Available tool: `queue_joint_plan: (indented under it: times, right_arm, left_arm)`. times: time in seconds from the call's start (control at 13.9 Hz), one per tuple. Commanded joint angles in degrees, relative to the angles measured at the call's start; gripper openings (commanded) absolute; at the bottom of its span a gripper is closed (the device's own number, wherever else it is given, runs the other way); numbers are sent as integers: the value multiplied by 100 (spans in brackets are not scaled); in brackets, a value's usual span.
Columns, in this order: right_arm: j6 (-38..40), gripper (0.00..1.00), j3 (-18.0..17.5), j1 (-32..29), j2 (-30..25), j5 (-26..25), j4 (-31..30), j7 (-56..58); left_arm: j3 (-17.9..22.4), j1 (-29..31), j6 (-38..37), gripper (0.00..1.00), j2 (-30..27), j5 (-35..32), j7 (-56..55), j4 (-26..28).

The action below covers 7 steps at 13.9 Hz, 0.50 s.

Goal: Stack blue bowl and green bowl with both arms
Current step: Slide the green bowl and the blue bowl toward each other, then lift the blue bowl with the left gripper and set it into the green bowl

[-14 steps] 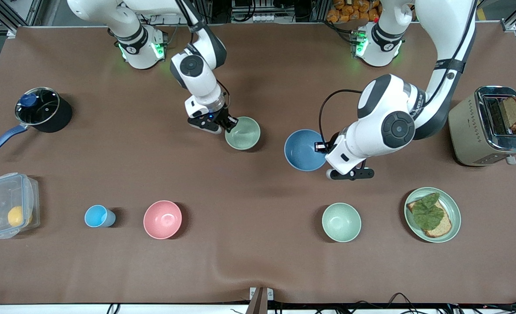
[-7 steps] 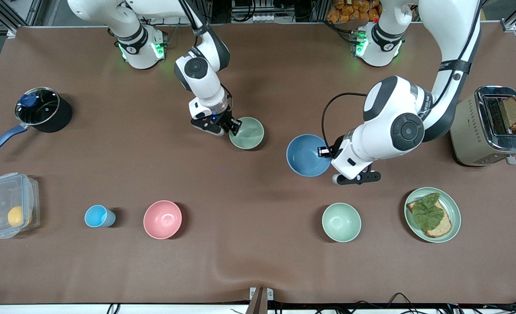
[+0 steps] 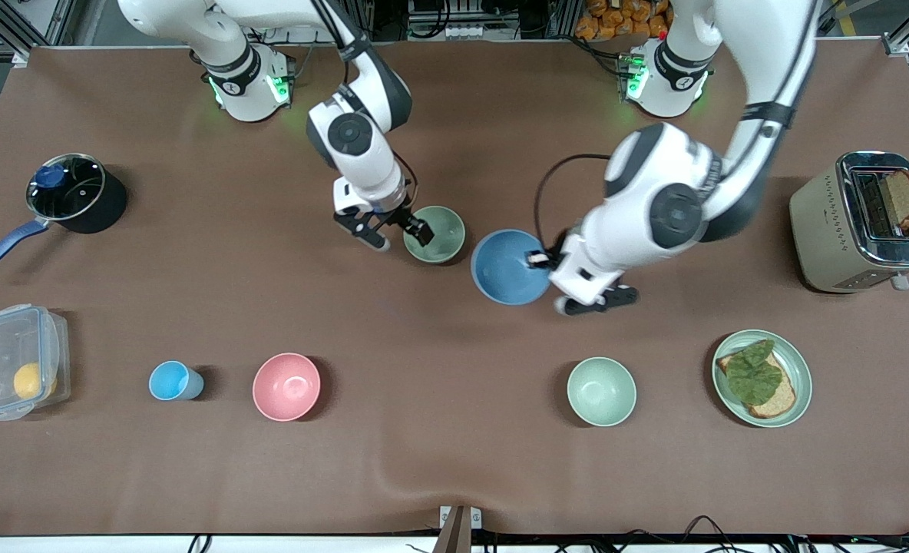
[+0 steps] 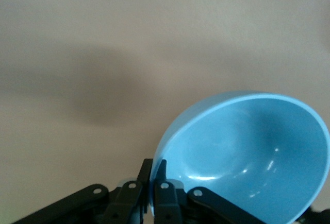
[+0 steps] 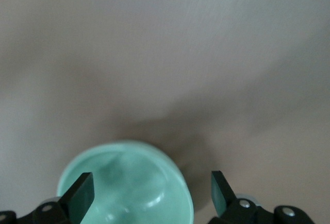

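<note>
Round matte blue bowl (image 3: pixel 505 266) carried closer, green bowl (image 3: pixel 437 234) released

The left claw (image 3: pixel 540 259), clamped on the rim of the blue bowl (image 3: pixel 505 266), has carried the bowl toward the right arm's end of the bench; a second ago the bowl sat nearer the toaster end. The blue bowl now lies just beside the green bowl (image 3: pixel 437 233), with a narrow gap between them. The right claw (image 3: pixel 403 232) has let go of the green bowl's rim: its fingers (image 5: pixel 81 194), previously pinched on the rim, now stand apart over the bowl.
</note>
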<state>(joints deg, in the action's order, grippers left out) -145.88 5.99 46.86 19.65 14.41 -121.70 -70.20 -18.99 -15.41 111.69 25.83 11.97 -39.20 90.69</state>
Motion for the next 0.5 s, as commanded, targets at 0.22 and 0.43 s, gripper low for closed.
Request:
queue_joint_plan:
  times: [0.22,0.43]
  right_arm:
    - [130,100,-63,-791,109,1710,5,-28]
    - [130,100,-54,-810,346,3089,5,129]
  left_arm:
    - [62,-823,134,0,616,-72,-457,-86]
    - [54,-1007,196,0,704,-81,-466,36]
